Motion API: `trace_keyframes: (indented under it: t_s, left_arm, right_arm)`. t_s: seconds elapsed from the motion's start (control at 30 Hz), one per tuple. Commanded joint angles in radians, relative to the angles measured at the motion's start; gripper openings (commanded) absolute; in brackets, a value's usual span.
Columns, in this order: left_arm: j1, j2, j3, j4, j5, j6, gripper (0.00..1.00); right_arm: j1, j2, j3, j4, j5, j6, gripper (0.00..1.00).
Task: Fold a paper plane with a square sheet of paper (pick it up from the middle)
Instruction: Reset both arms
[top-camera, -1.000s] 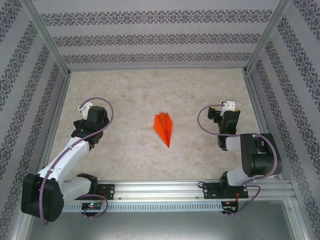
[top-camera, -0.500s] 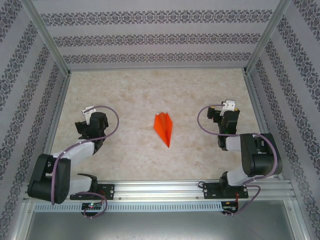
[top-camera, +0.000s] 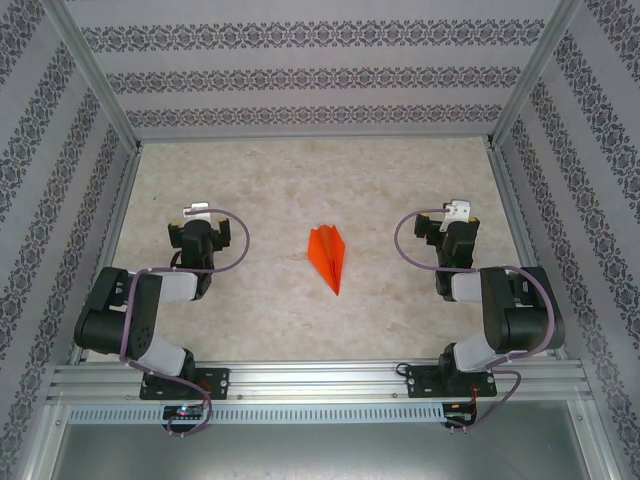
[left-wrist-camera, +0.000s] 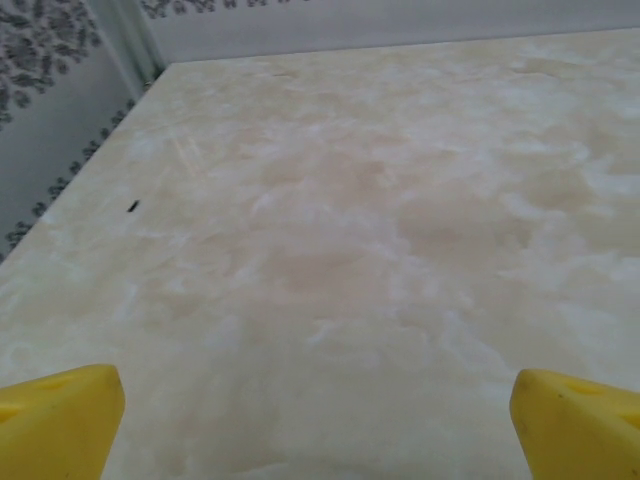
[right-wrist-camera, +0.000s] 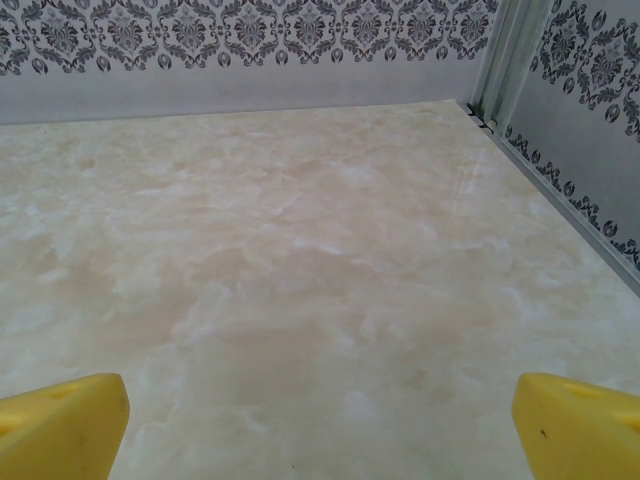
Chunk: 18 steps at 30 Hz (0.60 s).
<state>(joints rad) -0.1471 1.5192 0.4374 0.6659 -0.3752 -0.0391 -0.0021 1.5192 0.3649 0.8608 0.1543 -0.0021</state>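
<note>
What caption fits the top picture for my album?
Orange paper plane resting on the table between the left arm and right arm.

Black-white arms (top-camera: 510, 305), purple cables (top-camera: 397, 236), yellow fingertips (left-wrist-camera: 60, 420).

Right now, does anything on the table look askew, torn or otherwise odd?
Nothing much stands out. The paper plane lies neatly folded in the middle of the table, nose toward the near edge. The left gripper and right gripper are open, empty and apart from it. Only oddity: a tiny dark speck near the left wall.
</note>
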Motion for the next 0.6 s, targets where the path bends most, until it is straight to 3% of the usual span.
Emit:
trace_keyframes:
  t_s: [0.0,0.03,0.1,0.13,0.2,0.3,0.37,0.4,0.43,0.57]
  left_arm:
    - [0.057,0.027,-0.031,0.156,0.186,0.037,1.00]
    - [0.066,0.064,-0.055,0.269,0.203,0.043,1.00]
    - [0.069,0.036,-0.030,0.156,0.237,0.045,1.00]
    - [0.069,0.055,-0.042,0.225,0.242,0.053,1.00]
    - [0.067,0.043,-0.036,0.184,0.235,0.052,1.00]
    - [0.041,0.042,-0.052,0.227,0.069,0.017,1.00]
    - [0.037,0.042,-0.049,0.217,0.063,0.021,1.00]
    - [0.043,0.042,-0.047,0.211,0.144,0.039,1.00]
    - [0.051,0.045,-0.031,0.190,0.316,0.099,1.00]
    - [0.069,0.041,-0.031,0.180,0.335,0.089,1.00]
  right_arm:
    - [0.002,-0.017,0.017,0.030,-0.019,0.008,0.98]
    - [0.002,-0.018,0.016,0.030,-0.019,0.007,0.98]
    - [0.002,-0.018,0.017,0.030,-0.019,0.007,0.98]
    - [0.002,-0.017,0.016,0.030,-0.019,0.008,0.98]
    - [0.000,-0.017,0.017,0.029,-0.019,0.008,0.98]
    - [0.000,-0.018,0.017,0.030,-0.019,0.007,0.98]
    - [0.001,-0.017,0.017,0.030,-0.019,0.008,0.98]
    - [0.001,-0.017,0.017,0.030,-0.019,0.007,0.98]
    - [0.002,-0.017,0.017,0.030,-0.019,0.008,0.98]
    - [0.001,-0.018,0.017,0.030,-0.019,0.007,0.98]
